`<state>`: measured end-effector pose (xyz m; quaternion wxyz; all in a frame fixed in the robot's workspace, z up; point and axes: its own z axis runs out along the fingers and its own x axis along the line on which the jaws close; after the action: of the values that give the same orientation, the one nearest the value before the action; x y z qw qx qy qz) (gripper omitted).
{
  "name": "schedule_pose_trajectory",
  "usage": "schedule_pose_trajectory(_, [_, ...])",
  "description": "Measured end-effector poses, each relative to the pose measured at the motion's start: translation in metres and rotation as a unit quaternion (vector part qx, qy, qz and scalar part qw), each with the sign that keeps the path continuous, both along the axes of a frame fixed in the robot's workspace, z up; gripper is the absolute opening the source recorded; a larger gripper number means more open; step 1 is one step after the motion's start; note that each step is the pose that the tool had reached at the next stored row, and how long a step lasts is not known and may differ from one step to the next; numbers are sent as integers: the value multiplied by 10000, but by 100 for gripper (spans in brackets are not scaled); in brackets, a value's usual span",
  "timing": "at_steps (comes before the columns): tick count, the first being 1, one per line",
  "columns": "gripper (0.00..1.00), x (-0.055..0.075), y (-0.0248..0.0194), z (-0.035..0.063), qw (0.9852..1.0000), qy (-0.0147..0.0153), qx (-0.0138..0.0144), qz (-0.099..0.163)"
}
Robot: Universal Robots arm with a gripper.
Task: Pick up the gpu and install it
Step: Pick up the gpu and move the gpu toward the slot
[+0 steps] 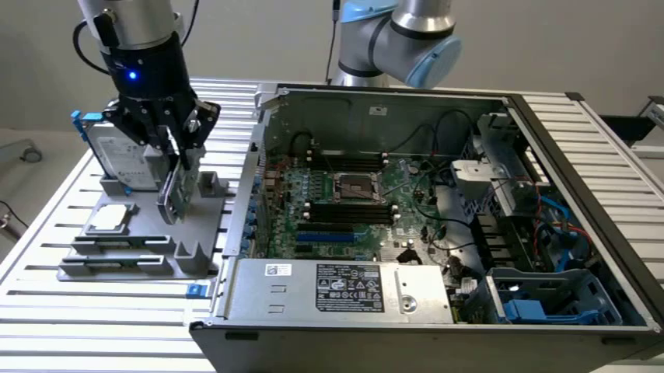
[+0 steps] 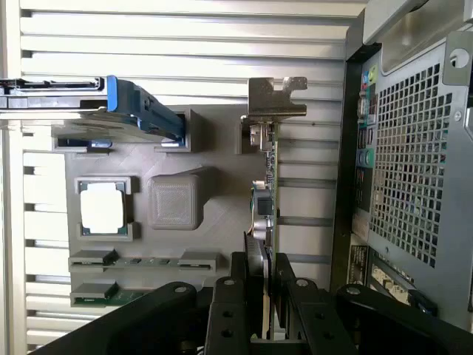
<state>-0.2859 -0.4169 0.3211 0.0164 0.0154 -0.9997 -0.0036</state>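
Note:
The gpu (image 1: 173,190) is a thin card with a silver end bracket, standing on edge over the grey parts holder (image 1: 135,260) on the exterior view's left. My gripper (image 1: 172,155) comes down from above and is shut on its upper edge. In the wrist view the gpu (image 2: 264,211) shows edge-on, its bracket (image 2: 275,100) at the far end. The black fingers (image 2: 229,303) press on both sides of it, with my gripper (image 2: 264,277) centred over the card. Whether the card's lower edge is still seated in the holder I cannot tell.
The holder (image 2: 174,248) also carries a silver hard drive in a blue frame (image 1: 112,151) (image 2: 111,111) and a small square chip (image 1: 111,217) (image 2: 102,207). The open computer case (image 1: 581,233) (image 2: 414,170) lies to the exterior view's right, motherboard (image 1: 347,202) exposed. An arm's blue-capped joint (image 1: 400,39) stands behind it.

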Motion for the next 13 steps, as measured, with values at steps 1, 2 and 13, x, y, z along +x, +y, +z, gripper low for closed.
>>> schedule_pose_trajectory(1, [26, 0, 0, 47, 10000, 0, 0, 0])
schedule_pose_trajectory(2, [26, 0, 0, 93, 10000, 0, 0, 0])
schedule_pose_trajectory(13, [26, 4, 0, 596, 10000, 0, 0, 1])
